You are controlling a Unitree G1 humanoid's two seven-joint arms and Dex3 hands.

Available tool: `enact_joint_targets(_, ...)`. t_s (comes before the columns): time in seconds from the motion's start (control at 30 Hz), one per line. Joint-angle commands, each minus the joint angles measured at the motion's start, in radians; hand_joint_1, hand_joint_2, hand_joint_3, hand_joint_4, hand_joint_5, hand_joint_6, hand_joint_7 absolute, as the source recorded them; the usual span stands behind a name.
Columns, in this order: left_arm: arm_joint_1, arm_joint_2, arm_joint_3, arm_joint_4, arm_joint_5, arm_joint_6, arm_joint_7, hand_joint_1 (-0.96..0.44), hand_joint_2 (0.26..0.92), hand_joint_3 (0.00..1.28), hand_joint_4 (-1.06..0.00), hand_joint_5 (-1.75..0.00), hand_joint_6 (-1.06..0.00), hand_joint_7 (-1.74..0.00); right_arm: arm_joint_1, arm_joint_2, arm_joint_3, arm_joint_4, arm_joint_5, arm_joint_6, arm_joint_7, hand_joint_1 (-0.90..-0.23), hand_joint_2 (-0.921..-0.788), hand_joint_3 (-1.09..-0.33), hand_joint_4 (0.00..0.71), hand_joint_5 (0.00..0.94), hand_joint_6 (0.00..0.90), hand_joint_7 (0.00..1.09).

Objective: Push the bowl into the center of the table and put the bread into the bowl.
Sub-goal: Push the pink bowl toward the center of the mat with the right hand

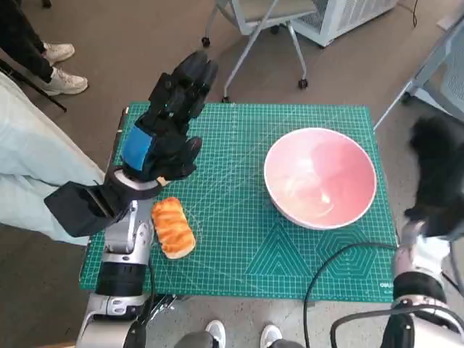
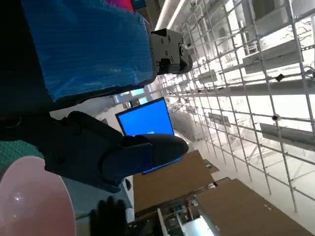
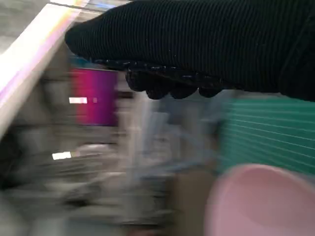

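No legible text; print on the green mat (image 1: 290, 246) too small.

Both hands raised, neither holding anything.
Left hand (image 1: 168, 123) — blue-taped back up, fingers (image 1: 190, 78) extended and apart, lifted over the green mat (image 1: 239, 239) at its left side, pale forearm rising from the mat's near-left corner. Right hand (image 1: 438, 174) — gloved, blurred, just off the mat's right edge; finger pose unclear there and in the wrist view.
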Motion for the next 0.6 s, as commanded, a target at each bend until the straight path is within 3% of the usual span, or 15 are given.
enact_joint_targets(0.03, 0.015, 0.009, 0.002, -0.011, 0.009, -0.019, 0.002, -0.63, 0.921, 0.61, -0.07, -0.01, 0.00, -0.39, 0.016, 0.025, -0.013, 0.026, 0.008, 0.067, -0.008, -0.606, -0.921, -0.806, 0.105, 0.003, 0.132, 0.23)
enact_joint_targets(0.3, 0.019, 0.015, 0.003, -0.011, 0.009, -0.023, 0.004, -0.63, 0.921, 0.61, -0.07, -0.01, 0.00, -0.39, 0.005, 0.049, -0.030, 0.021, 0.015, 0.096, 0.005, -0.617, -0.921, -0.779, 0.105, 0.002, 0.141, 0.23)
enact_joint_targets(0.43, 0.022, 0.023, 0.008, -0.011, 0.012, -0.030, 0.007, -0.64, 0.921, 0.61, -0.07, -0.01, 0.00, -0.40, -0.009, 0.083, -0.017, 0.022, 0.003, 0.102, -0.001, -0.615, -0.921, -0.799, 0.106, 0.002, 0.141, 0.22)
enact_joint_targets(0.6, 0.028, 0.026, 0.010, -0.017, 0.013, -0.033, 0.013, -0.64, 0.921, 0.60, -0.07, -0.01, 0.00, -0.40, -0.028, 0.108, -0.025, 0.025, 0.015, 0.120, 0.014, -0.633, -0.921, -0.809, 0.108, 0.003, 0.141, 0.22)
